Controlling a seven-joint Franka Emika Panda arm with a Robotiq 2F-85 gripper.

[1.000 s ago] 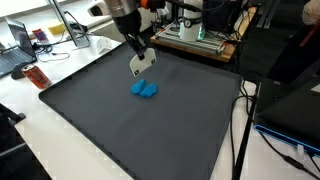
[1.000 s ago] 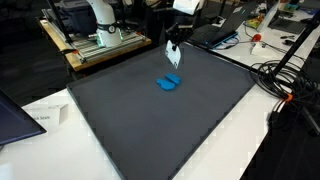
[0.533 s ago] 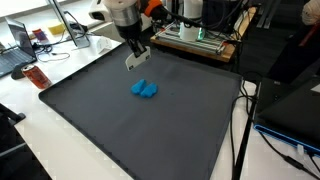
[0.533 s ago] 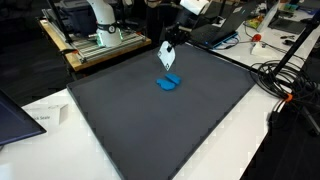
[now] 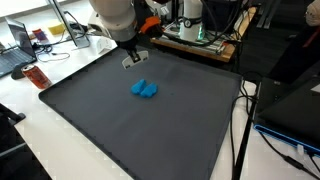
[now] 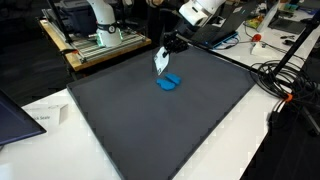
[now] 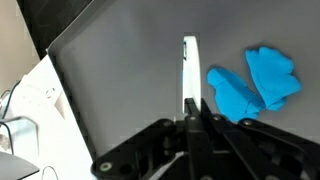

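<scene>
Blue modelling dough (image 5: 146, 89) is lying on the dark mat (image 5: 120, 135), a little past the mat's middle toward the far edge in both exterior views. In the wrist view I am seeing the dough (image 7: 255, 85) as two bright blue, rumpled lobes touching each other, with nothing resting on them. I am keeping the fingers (image 7: 196, 116) pressed on a thin white scraper between them. They are hanging in the air above the mat, just beside the dough and not touching it, and nothing is standing between the two. The mat is covering most of the white surface (image 6: 255, 125). Off the mat's corner in an exterior view a small red object (image 5: 37, 77) is lying on the surface, with a laptop (image 5: 12, 60) sitting beyond it. In an exterior view a paper sheet (image 6: 45, 117) is lying near another corner, and cables (image 6: 285, 72) are trailing past the opposite edge, well apart from the dough.
</scene>
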